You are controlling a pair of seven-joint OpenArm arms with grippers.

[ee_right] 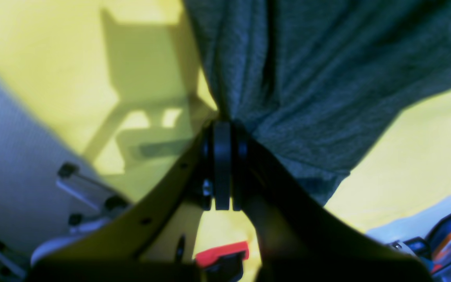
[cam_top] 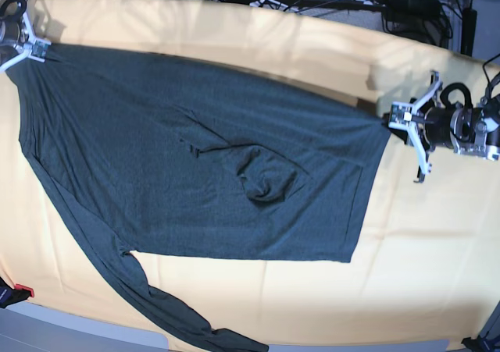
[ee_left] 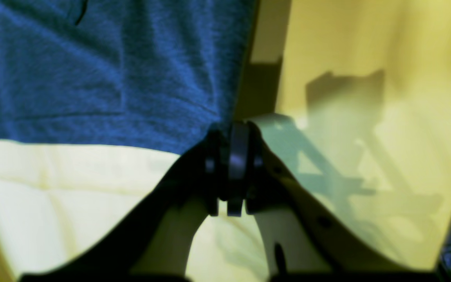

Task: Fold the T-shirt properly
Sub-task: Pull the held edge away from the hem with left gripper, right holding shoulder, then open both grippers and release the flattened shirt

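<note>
A: How will the T-shirt (cam_top: 211, 172) handle?

B: Soft, light, limp, I'd judge; take it by corners and hems. The left gripper (ee_left: 231, 129) is pinched on its corner, the right gripper (ee_right: 222, 126) on the far one, the shirt stretched between them over the yellow cloth (cam_top: 422, 258).

A: Containers?

B: None visible.

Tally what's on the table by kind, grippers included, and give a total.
T-shirt: 1
Pale yellow cloth covering the table: 1
Grippers: 2, the left gripper and the right gripper, each shut on a shirt corner
Total: 4
</note>
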